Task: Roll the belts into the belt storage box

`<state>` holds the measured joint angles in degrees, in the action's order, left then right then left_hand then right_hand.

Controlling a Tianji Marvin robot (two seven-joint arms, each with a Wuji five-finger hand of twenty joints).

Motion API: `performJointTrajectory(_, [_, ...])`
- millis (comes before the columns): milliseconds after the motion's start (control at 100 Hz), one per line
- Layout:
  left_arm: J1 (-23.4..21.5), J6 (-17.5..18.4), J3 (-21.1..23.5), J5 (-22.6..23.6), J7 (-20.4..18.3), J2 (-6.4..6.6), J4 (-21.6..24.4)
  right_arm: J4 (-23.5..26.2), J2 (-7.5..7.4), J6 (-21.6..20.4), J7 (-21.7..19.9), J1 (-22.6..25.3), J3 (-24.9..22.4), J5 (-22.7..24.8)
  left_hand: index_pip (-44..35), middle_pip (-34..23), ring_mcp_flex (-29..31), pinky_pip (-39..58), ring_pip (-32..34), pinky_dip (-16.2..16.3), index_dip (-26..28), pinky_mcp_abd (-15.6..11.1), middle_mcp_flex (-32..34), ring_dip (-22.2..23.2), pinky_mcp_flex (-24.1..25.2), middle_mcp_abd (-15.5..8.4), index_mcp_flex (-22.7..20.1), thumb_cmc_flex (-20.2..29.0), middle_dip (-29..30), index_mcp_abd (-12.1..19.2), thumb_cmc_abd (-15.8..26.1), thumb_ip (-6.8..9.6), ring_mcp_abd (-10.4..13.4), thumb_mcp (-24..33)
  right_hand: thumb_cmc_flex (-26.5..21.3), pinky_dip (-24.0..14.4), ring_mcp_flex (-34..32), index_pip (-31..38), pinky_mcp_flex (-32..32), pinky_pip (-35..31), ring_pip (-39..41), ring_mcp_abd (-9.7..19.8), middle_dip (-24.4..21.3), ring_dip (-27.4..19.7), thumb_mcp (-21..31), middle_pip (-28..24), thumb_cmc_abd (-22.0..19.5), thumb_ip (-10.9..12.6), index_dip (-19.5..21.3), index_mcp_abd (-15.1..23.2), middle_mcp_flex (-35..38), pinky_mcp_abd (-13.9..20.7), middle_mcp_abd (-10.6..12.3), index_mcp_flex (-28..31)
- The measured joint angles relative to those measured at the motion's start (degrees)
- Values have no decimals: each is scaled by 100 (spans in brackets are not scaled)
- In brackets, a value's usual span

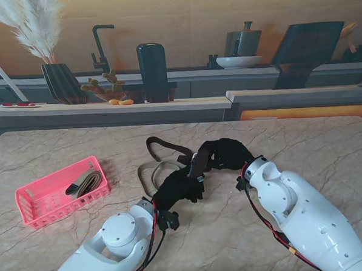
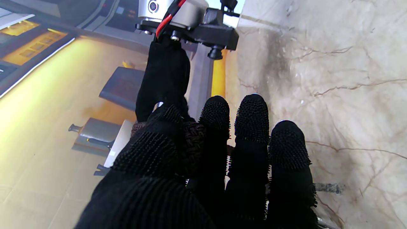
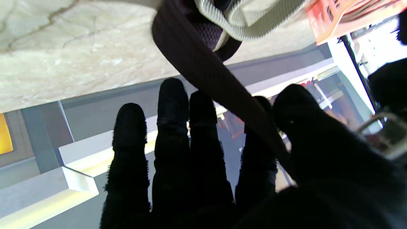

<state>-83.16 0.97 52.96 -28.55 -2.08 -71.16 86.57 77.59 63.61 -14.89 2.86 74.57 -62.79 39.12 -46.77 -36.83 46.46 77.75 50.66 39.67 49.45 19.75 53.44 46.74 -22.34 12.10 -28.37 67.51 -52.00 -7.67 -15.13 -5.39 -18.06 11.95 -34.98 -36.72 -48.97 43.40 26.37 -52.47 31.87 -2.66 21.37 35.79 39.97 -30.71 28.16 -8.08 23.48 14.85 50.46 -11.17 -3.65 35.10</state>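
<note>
Both white arms reach in over the tabletop [image 1: 303, 141] and meet near its middle. The left hand [image 1: 177, 187] and right hand [image 1: 227, 152], black-gloved, both pinch the dark belt [image 1: 197, 164], fingers nearly touching.

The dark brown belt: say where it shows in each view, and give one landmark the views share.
Stand view: the dark brown belt loops on the marble table, mid-table, just beyond the two hands.
Left wrist view: only a dark woven bit shows between the fingers; probably this belt.
Right wrist view: it runs as a wide band from the table to the thumb.
Shared landmark: the marble table, seen in all three.
</note>
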Motion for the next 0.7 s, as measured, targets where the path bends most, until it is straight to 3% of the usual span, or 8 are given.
performJointTrajectory(80, [-23, 21, -10, 36, 167, -49, 23, 63, -56, -111, -290, 31, -81, 31, 0, 11, -51, -36, -51, -7, 1, -5, -3, 0, 16, -1, 0, 45, 0, 58, 47, -7, 1, -64, 270, 0, 415, -821, -205, 244, -313, -1, 0, -137, 387, 188, 281, -2, 502, -322, -643, -6, -56, -538])
performJointTrajectory(250, [-41, 22, -34, 120, 528, -148, 43, 361, -192, -99, -613, 192, -255, 239, 0, 24, -57, -99, -58, -20, 2, -10, -55, 0, 44, -42, 0, 49, 0, 193, 48, -7, 6, -65, 998, -55, 1162, -1562, -706, 717, -877, -139, -76, -387, 177, 603, 429, -12, 504, -832, -1931, -1, -296, -1687])
performJointTrajectory(310, [-43, 21, -36, 122, 605, -177, 43, 423, -206, -31, -452, 246, -270, 390, 0, 24, -58, -100, -58, -25, 2, -14, -56, 0, 52, -46, 0, 50, 0, 221, 48, -7, 6, -66, 1167, -121, 1210, -1608, -729, 753, -880, -165, -76, -420, -50, 604, 424, 65, 504, -934, -1993, -1, -322, -1698])
performJointTrajectory(450, [-43, 22, -54, 176, 766, -219, 45, 430, -145, 334, 517, 366, -262, 531, -58, 24, -59, -101, -59, -26, 4, -29, -60, 0, 67, -50, 0, 59, 0, 281, 48, -8, 10, -68, 1517, -190, 1152, -1576, -729, 755, -880, -305, -76, -422, -229, 581, 244, 68, 576, -1187, -1938, -39, -458, -1406])
performJointTrajectory(550, [-44, 27, -55, 205, 806, -232, 47, 474, -76, 540, 627, 442, -291, 538, -64, 25, -59, -102, -59, -28, 4, -46, -62, 0, 77, -50, 0, 91, 0, 282, 48, -9, 15, -79, 1524, -244, 1142, -1586, -723, 755, -725, -342, -71, -422, -415, 362, -227, 68, 644, -1206, -1813, -144, -513, -1236])
performJointTrajectory(700, [-46, 54, -64, 210, 880, -246, 50, 508, -22, 501, 620, 515, -321, 358, -67, 25, -60, -102, -59, -63, 4, -54, -62, 0, 86, -50, 0, 95, 0, 282, 48, -10, 57, -79, 1523, -252, 1134, -1567, -658, 747, -647, -345, -72, -422, -458, 228, -216, 73, 684, -1207, -1601, -144, -528, -964])
